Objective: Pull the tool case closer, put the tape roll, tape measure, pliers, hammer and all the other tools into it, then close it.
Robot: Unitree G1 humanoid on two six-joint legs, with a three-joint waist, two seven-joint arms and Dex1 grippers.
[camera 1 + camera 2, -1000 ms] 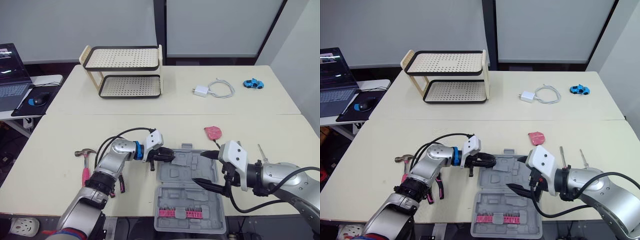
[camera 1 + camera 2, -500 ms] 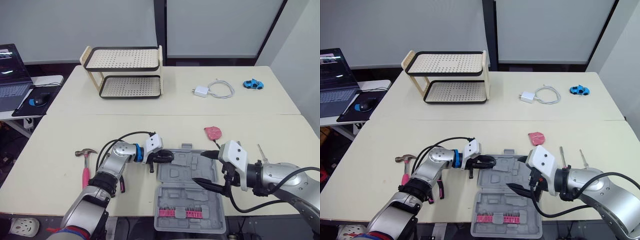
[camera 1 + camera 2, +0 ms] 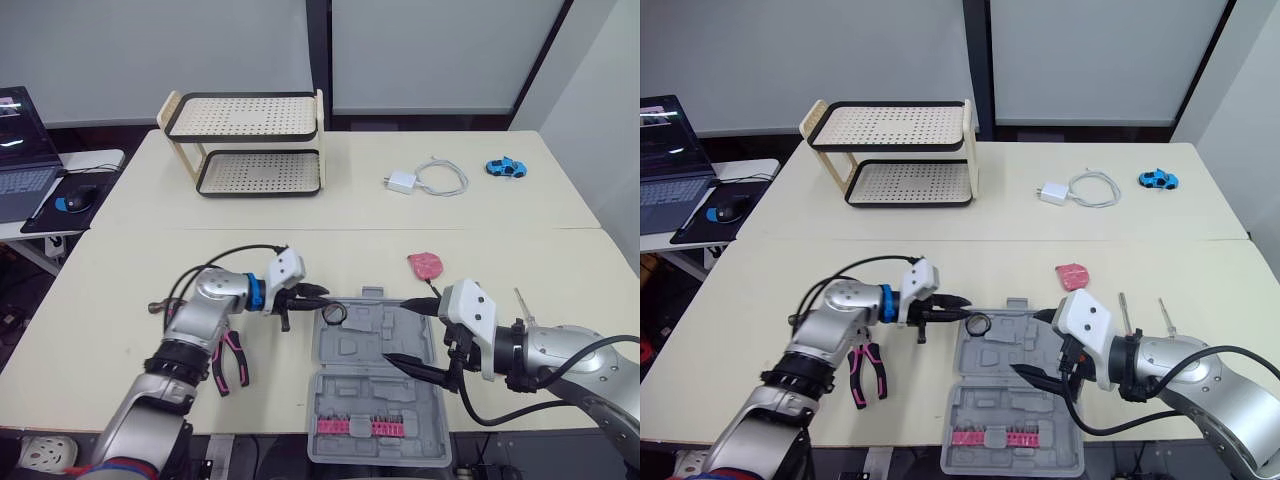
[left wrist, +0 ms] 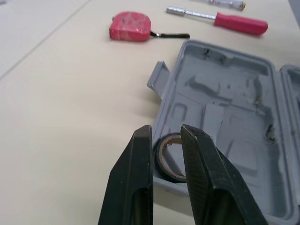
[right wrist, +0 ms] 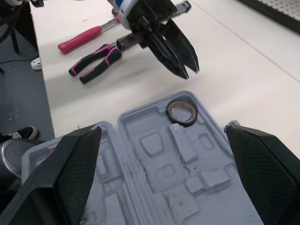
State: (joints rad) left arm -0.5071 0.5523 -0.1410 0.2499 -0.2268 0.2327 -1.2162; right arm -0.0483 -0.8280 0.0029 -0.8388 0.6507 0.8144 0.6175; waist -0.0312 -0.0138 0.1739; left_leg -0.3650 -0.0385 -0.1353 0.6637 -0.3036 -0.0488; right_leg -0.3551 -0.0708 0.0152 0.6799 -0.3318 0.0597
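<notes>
Pliers (image 3: 232, 362), hammer (image 5: 79, 38) left of case (image 3: 372, 342); tape measure (image 3: 426, 265) (pink) beyond it.

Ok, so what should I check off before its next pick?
1. Tape roll inside tool case: ok, in the corner by the left gripper.
2. left gripper free of roll: ok, mostly shut, apart from it.
3. Right gripper empty: ok, open above the case.
4. Pliers accessible: ok, lying free on table.
5. Hammer accessible: ok, lying free on table.
6. Tape measure packed: not ok, on table beyond case.

Shelf rack (image 3: 245, 145), charger (image 3: 402, 182), toy car (image 3: 506, 167)
</notes>
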